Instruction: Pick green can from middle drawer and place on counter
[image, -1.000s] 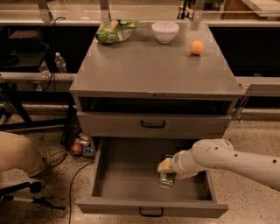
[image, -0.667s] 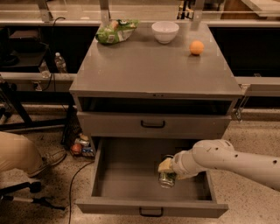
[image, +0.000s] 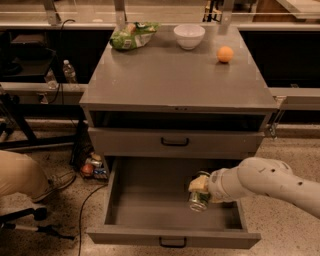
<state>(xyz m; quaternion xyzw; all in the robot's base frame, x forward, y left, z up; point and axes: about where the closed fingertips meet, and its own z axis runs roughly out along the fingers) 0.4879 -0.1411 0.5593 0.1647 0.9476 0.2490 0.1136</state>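
Observation:
The green can (image: 198, 202) is inside the pulled-out grey drawer (image: 150, 200), near its right wall, tilted a little. This drawer is the lowest one that shows, under a shut drawer (image: 175, 142) with a black handle. My gripper (image: 199, 192) reaches in from the right on a white arm (image: 265, 182) and is shut on the can's upper part, its beige fingers (image: 198, 183) over the top. The counter (image: 175, 75) is the grey cabinet top above.
On the counter's far edge lie a green-and-white snack bag (image: 132, 35), a white bowl (image: 189, 36) and an orange (image: 225, 54). A person's leg and shoe (image: 30, 177) are on the floor at the left. Cables and small items (image: 92, 167) lie beside the cabinet.

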